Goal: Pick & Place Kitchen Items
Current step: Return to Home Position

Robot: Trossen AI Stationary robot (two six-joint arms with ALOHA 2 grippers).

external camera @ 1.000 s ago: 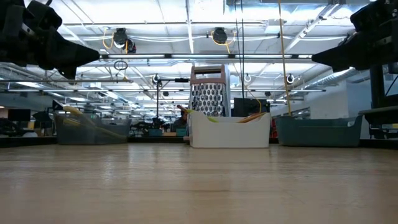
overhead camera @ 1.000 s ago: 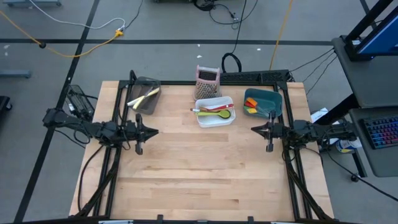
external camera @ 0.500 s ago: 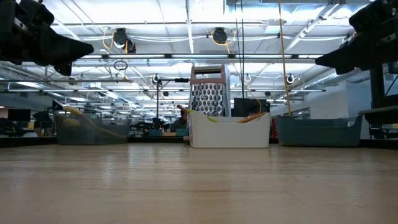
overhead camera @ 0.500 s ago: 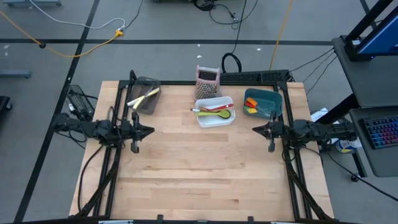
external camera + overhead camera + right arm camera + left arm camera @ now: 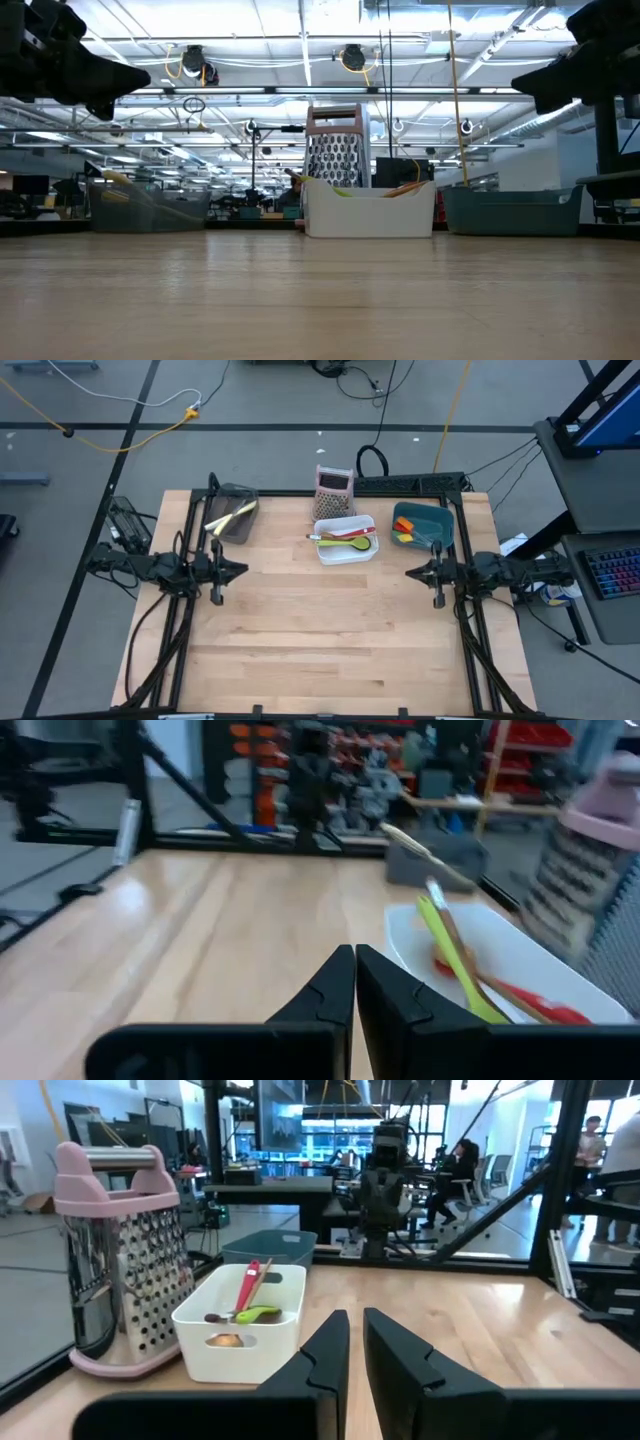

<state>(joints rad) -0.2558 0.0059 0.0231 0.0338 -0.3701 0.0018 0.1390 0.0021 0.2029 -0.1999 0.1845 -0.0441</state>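
Observation:
The kitchen items lie in three bins along the far side. A green spoon and a red utensil rest in the white bin, as the left wrist view also shows. Yellow and cream utensils lie in the dark see-through bin. Orange and red heads lie in the teal bin. My left gripper hovers shut over the table's left side. My right gripper hovers shut over the right side. Both hold nothing.
The pink-and-silver box grater stands upright behind the white bin, near the far edge. The wooden tabletop stretches bare between the arms and toward the near edge. People sit in the room beyond the table.
My left gripper has drawn back a little toward the table's left edge, staying shut and at the same height. The bins and utensils have not moved.

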